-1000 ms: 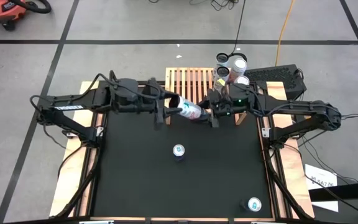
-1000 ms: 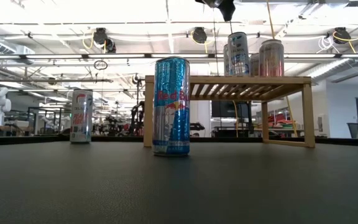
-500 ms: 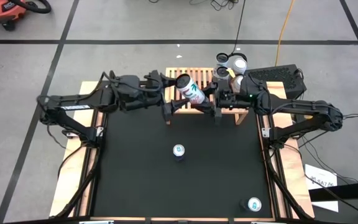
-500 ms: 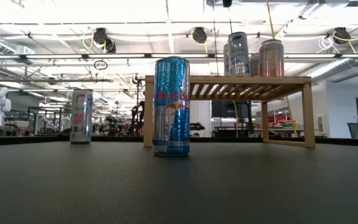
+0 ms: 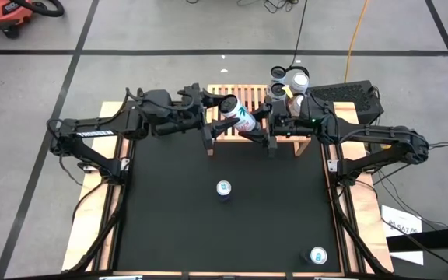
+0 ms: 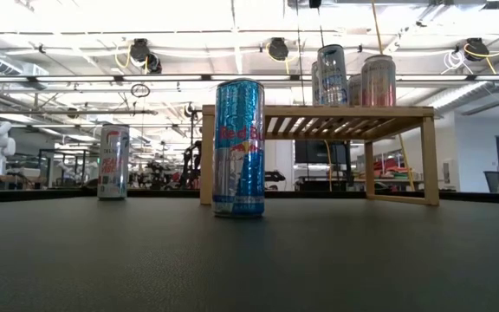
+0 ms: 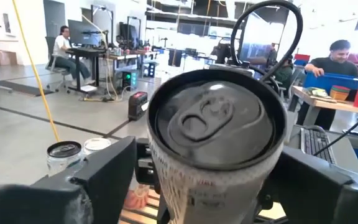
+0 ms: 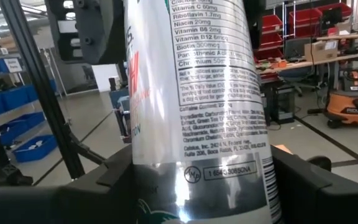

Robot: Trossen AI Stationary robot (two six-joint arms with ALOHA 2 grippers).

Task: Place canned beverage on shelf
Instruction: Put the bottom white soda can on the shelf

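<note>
A white canned beverage [image 5: 239, 117] with red and teal print is held in the air between my two grippers, over the near edge of the light-wood slatted shelf [image 5: 247, 93]. It is tilted, with its top toward the far left. My left gripper [image 5: 222, 117] is at the can's top end and my right gripper [image 5: 261, 129] is at its lower end; only the right is shut on it, and the left is open around it. Several cans [image 5: 288, 82] stand on the shelf's right end and also show in the low view [image 6: 332, 76]. My left gripper has the can lying along its fingers, the pull-tab top [image 7: 213, 121] facing the wrist. One finger [image 7: 107, 177] stands on each side of the upper wall. The can's top hides the pads. The can is clear of the shelf. My right gripper pinches the can's lower wall [image 8: 201, 177] between its two fingers [image 8: 303, 183]. The fingers come level from the table's right and lie across the can. The printed body rises above them, clear of table and shelf.
A blue can [image 5: 223, 188] stands on the black mat mid-table and shows large in the low view [image 6: 238, 147]. A silver can [image 5: 317, 255] stands near the front right corner. The shelf's left and middle slats [image 6: 319, 111] are bare. People sit at desks in the room beyond.
Both grippers have risen and gone toward the table's far edge with the can between them, from over the mat to the shelf's near edge. The can has tipped from lying nearly level to slanting, its top swung toward the far side.
</note>
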